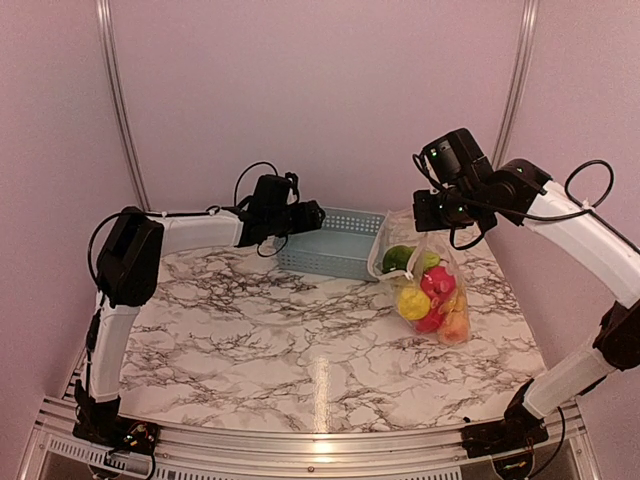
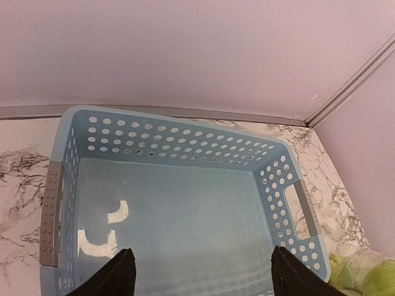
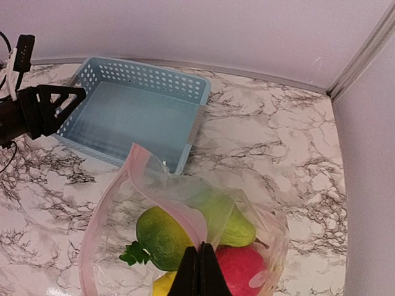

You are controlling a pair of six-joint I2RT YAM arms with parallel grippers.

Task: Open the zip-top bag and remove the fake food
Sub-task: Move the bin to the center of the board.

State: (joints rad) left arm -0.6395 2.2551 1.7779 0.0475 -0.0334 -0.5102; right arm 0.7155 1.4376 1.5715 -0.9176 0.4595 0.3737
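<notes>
Pinching bag point(image 1: 400, 235) rim with right gripper point(image 3: 199, 271) fully closed, right of centre in top view (food point(image 1: 437, 283) inside). Holding nothing with left gripper point(image 2: 202, 259), spread wide over basket point(image 2: 179, 145) at upper middle.

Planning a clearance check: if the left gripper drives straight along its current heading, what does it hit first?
Most likely the light blue basket. The open left gripper points more across it than down, so it would probably meet the basket's far side first. How far off that is stays unclear.
</notes>
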